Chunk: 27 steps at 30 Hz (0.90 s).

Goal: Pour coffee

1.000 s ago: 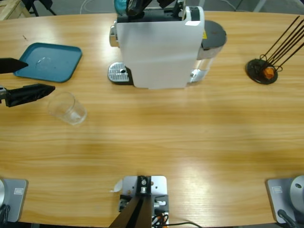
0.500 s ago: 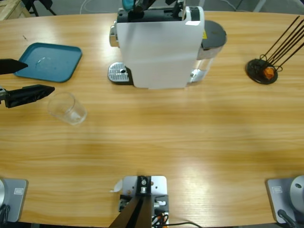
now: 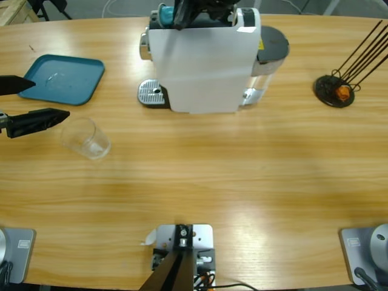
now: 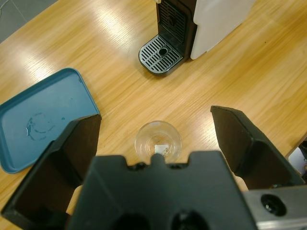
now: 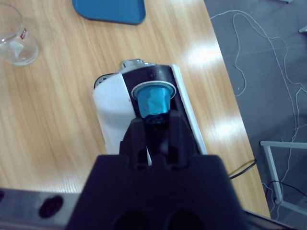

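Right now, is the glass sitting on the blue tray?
No, the empty glass stands on the bare wooden table, beside and apart from the blue tray.

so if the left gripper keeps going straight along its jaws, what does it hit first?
Probably the empty glass: it stands centred between the open jaws of the left gripper, just ahead. Beyond it lies the drip grate of the coffee machine. Depth is uncertain.

Left claw cut off at the high view's edge; capsule half hidden behind right claw.
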Motion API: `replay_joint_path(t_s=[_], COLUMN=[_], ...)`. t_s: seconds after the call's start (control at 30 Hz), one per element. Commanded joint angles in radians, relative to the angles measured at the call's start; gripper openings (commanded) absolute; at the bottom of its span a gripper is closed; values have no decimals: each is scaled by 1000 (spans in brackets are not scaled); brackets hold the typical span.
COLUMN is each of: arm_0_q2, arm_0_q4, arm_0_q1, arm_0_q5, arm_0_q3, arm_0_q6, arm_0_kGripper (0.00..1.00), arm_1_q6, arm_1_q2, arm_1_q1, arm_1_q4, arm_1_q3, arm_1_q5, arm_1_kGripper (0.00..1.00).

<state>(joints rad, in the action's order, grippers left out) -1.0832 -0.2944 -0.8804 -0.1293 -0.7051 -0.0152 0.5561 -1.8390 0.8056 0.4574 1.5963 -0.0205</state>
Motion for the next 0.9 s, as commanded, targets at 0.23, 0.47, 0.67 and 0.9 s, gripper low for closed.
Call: replay_joint_path(t_s=[0.23,0.47,0.67,0.9], arm_0_q2=[23,19,13,20], arm_0_q4=[-1,2,6,6], arm_0_q1=[-8,-8,-8,-8], arm_0_q5=[-3,-1,-1,-1], arm_0_q3=[50,58,53,42], arm_0_q6=[-20,-26,-26,-26], arm_0_kGripper=[1000,1000,1000,1000], arm_1_q6=[-21,-27,-40,-147], arm_1_q2=[-7,40,76,168], arm_1_q1=[-3,-2,18,90], arm_1_q4=[-67,-103,-109,-108], arm_1_q3=[-91,-133,-124,-123], arm_1_q5=[72,90,83,-2], arm_1_kGripper=[947,952,792,0])
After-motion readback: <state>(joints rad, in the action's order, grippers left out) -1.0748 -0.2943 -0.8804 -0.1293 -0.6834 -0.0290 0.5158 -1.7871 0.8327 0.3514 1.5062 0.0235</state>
